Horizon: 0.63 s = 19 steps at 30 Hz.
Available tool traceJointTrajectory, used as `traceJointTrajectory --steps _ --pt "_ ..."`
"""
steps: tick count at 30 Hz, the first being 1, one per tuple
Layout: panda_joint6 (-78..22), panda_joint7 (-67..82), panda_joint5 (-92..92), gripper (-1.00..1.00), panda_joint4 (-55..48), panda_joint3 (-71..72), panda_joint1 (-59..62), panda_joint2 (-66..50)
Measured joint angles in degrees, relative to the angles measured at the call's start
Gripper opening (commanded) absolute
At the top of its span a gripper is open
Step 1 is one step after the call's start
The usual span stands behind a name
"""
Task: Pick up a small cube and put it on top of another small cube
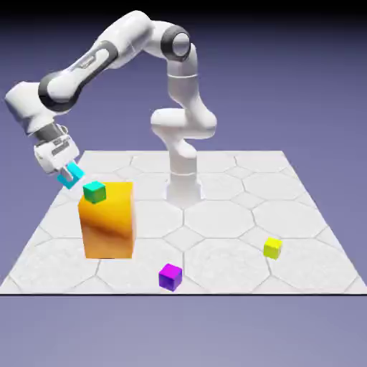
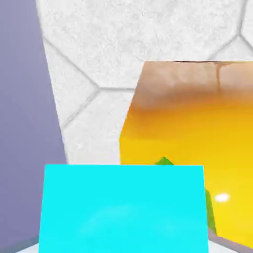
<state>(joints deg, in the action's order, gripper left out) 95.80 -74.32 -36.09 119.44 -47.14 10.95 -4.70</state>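
Pale hexagon-patterned tiling is covering the table (image 1: 215,236), with a plain blue-violet backdrop lying behind it. Nearest the exterior view's front edge, a small magenta plain cube (image 1: 170,277) is sitting alone on the tiles, and a small yellow-green plain cube (image 1: 272,248) is resting well apart from it toward the exterior view's right. Further back, a big glossy orange block (image 1: 108,221) is standing upright, and the tiny teal-green plain cube (image 1: 94,191) is sitting on its top near the left corner.

Just beside and slightly above that teal-green cube, off the block's left edge, the white arm's two-finger gripper (image 1: 70,173) is pinching the tiny bright cyan plain cube (image 1: 69,176) in tightly closed jaws. In the hand view the cyan cube (image 2: 123,207) is filling the lower part, with a sliver of the teal-green cube (image 2: 164,161) peeking over it against the orange block (image 2: 192,128).

Judging by this, the pick-up is done and the carry is nearly finished. What is remaining, I judge, is centring the cyan cube over the teal-green one, lowering it and letting go. The two are not yet touching.

Counting: one cyan cube, one teal-green cube, one magenta cube, one yellow-green cube, one orange block, one arm.
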Motion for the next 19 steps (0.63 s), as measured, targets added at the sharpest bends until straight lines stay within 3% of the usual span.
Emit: traceJointTrajectory --steps 12,16,17,19 --pt "-17.99 -9.57 -29.54 -1.0 10.87 -17.3 -5.7 -2.94" --pt "-13.32 -7.32 -34.27 -1.0 14.7 -14.85 -8.7 -3.74" --pt "-12.83 -7.1 -34.69 1.0 15.09 -14.57 -9.04 -3.81" --pt "-12.86 -7.09 -34.61 1.0 15.09 -14.57 -9.05 -3.81"
